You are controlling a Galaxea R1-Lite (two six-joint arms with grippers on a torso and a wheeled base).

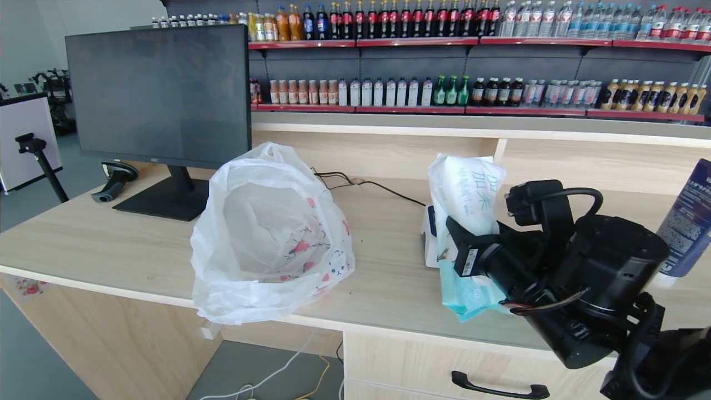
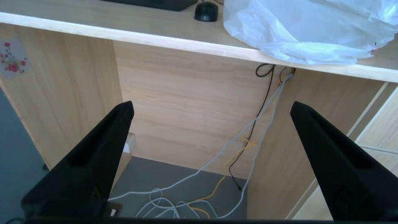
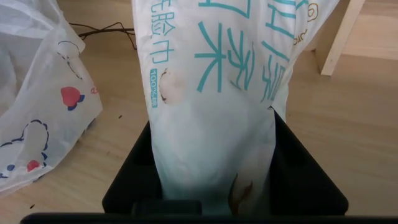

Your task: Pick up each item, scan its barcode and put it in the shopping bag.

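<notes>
A white and teal soft pack [image 1: 466,194] stands upright over the counter's right half, with my right gripper [image 1: 462,241] shut on its lower part. In the right wrist view the pack [image 3: 214,93] sits between the two black fingers [image 3: 134,171] of the gripper [image 3: 214,158]. The white plastic shopping bag [image 1: 272,233] with a cartoon print stands open-mouthed at the counter's front centre, left of the pack; it also shows as the bag [image 3: 37,106] and bag [image 2: 311,31]. My left gripper [image 2: 211,109] hangs open and holds nothing, below the counter edge, facing the wooden cabinet front.
A black monitor [image 1: 161,94] stands at the back left, a black handheld scanner [image 1: 114,180] beside its foot. A white box [image 1: 427,236] sits behind the pack. A blue bottle [image 1: 686,222] stands at the far right. Cables [image 2: 249,149] hang under the counter [image 1: 111,244].
</notes>
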